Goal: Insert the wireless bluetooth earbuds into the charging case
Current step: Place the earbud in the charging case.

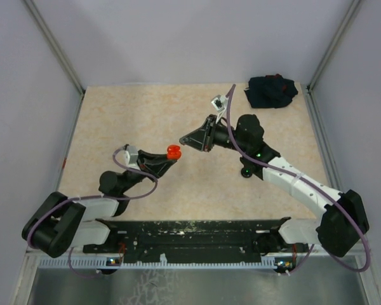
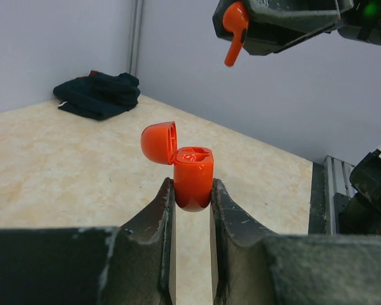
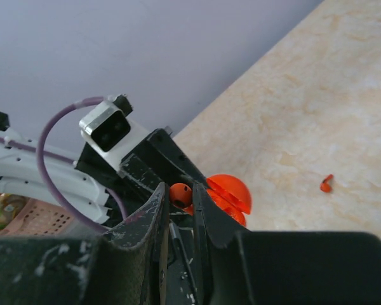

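Left pincer (image 2: 192, 189): clamped on the red charging case (image 2: 193, 173), both fingers squeezing its lower body.
Case: upright between those fingers, lid (image 2: 159, 142) flipped open to one side, sockets facing up.
Right pincer (image 3: 183, 194): pinched tight on a red earbud (image 2: 233, 30), stem dangling below the fingertips.
Held earbud: up above and just beyond the left pincer, apart from the case, not yet in.
Second red earbud (image 3: 326, 183): loose on the table (image 1: 133, 114), well off to the right pincer's left.
Dark cloth (image 1: 271, 91): bunched far beyond both pincers.
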